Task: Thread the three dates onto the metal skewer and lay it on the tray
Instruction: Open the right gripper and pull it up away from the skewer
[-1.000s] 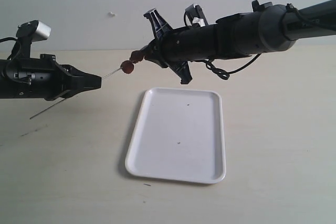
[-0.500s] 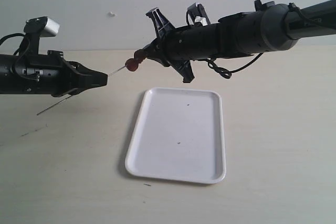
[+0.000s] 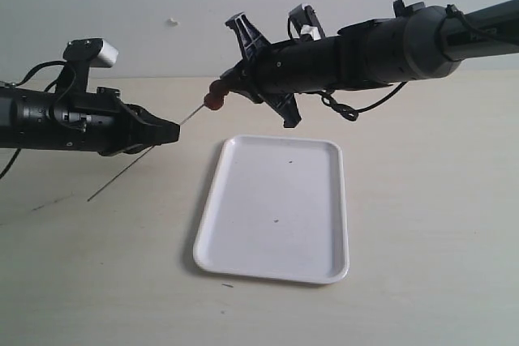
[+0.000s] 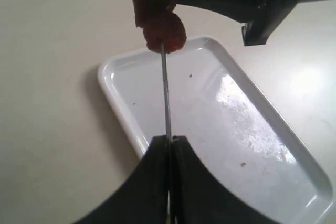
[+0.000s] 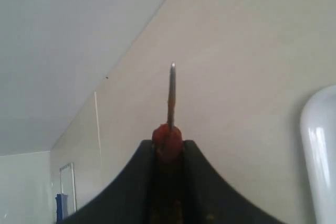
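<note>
My left gripper (image 3: 173, 131) (image 4: 170, 140) is shut on the thin metal skewer (image 3: 191, 113) (image 4: 166, 93), whose tail slants down behind it towards the table. The skewer's front runs into two dark red dates (image 3: 214, 100) (image 4: 164, 29) pressed together at the tip of my right gripper (image 3: 223, 87) (image 5: 168, 144). That gripper is shut on a date (image 5: 167, 139), and the skewer point (image 5: 171, 85) sticks out past it. Whether more dates sit deeper between the jaws is hidden. The white tray (image 3: 276, 208) (image 4: 113, 77) lies on the table below and holds nothing but specks.
The right arm (image 3: 365, 50) reaches in from the right, high above the far edge of the tray. A beige table (image 3: 438, 224) spreads around the tray, with a pale wall behind. The tray's rim (image 5: 319, 145) shows at the edge of the right wrist view.
My left gripper has moved right with the skewer, towards the right gripper. The date that sat apart on the skewer is now pushed up against the one in the right gripper. The skewer's tail has dropped lower.
</note>
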Robot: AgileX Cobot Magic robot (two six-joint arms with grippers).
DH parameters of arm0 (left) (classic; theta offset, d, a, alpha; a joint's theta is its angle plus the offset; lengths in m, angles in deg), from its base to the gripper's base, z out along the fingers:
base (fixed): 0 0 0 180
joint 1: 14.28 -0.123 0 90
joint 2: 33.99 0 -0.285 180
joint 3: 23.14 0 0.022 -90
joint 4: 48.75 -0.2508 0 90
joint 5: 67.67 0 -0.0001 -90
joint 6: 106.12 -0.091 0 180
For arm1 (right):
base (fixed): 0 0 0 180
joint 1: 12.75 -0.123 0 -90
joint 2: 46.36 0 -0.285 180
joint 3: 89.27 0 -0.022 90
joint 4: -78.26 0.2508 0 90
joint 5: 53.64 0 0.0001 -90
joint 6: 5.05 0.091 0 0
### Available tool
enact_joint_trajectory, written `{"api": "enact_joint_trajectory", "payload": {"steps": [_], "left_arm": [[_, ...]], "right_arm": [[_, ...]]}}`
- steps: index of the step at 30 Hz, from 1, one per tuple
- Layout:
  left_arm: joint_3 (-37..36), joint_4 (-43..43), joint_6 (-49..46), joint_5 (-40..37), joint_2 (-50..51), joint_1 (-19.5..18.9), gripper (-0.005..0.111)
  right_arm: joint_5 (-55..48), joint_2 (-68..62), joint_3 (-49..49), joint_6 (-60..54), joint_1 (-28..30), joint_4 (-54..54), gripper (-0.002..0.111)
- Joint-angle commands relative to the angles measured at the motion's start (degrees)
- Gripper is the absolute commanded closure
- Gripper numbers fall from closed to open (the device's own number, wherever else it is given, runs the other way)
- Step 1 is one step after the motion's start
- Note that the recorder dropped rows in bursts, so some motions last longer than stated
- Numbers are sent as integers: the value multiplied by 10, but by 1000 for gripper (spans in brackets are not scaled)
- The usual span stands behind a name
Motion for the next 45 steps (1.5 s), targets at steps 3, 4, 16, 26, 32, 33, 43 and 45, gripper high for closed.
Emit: {"api": "enact_joint_trajectory", "payload": {"steps": [3, 4, 16, 26, 32, 33, 43, 45], "left_arm": [[7, 5, -9, -30, -15, 7, 107], [7, 5, -9, -30, -16, 7, 107], [7, 5, -7, -25, -18, 7, 107], [7, 5, -5, -5, -18, 7, 107], [7, 5, -5, -4, -18, 7, 107], [7, 5, -5, -3, -18, 7, 107], [7, 5, 14, -4, -18, 7, 107], [7, 5, 15, -5, -18, 7, 107]], "right_arm": [[-29, 0, -4, -23, -8, -6, 92], [-25, 0, -4, -23, -8, -6, 90], [6, 0, -4, -51, -8, -6, 51], [41, 0, -4, -53, -8, -11, 41], [43, 1, -4, -53, -7, -19, 41], [44, 2, -4, -53, -7, -19, 41], [68, 39, -4, -53, 3, -80, 41], [72, 47, -4, -53, 3, -80, 41]]}}
